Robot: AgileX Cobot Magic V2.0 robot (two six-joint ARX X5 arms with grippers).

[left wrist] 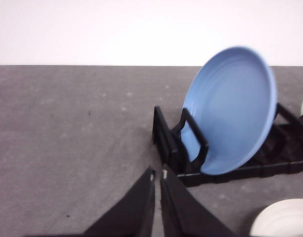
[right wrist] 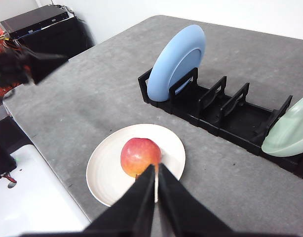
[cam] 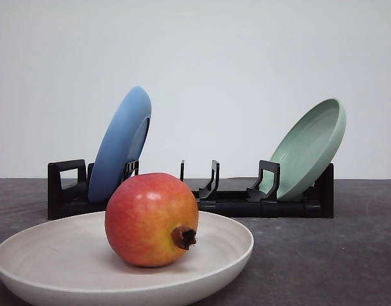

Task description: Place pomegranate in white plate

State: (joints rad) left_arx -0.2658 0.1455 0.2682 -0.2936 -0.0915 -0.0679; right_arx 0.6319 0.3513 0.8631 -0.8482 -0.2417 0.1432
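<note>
The pomegranate [cam: 151, 220] is red fading to yellow-orange, its dark crown nub turned toward the front right. It rests inside the white plate [cam: 49, 268] at the near side of the table. The right wrist view looks down on the fruit [right wrist: 139, 155] lying in the plate [right wrist: 104, 173], with my right gripper [right wrist: 157, 170] shut and empty above it, clear of the fruit. My left gripper [left wrist: 157, 174] is shut too, nothing between its fingers, hovering over bare table beside the rack's end. A sliver of the white plate [left wrist: 284, 219] shows at that view's edge.
A black dish rack [cam: 221, 197] stands behind the plate, holding a blue plate [cam: 122, 143] at its left end and a pale green plate [cam: 310, 146] at its right end. Dark equipment [right wrist: 43, 29] sits beyond the table's edge.
</note>
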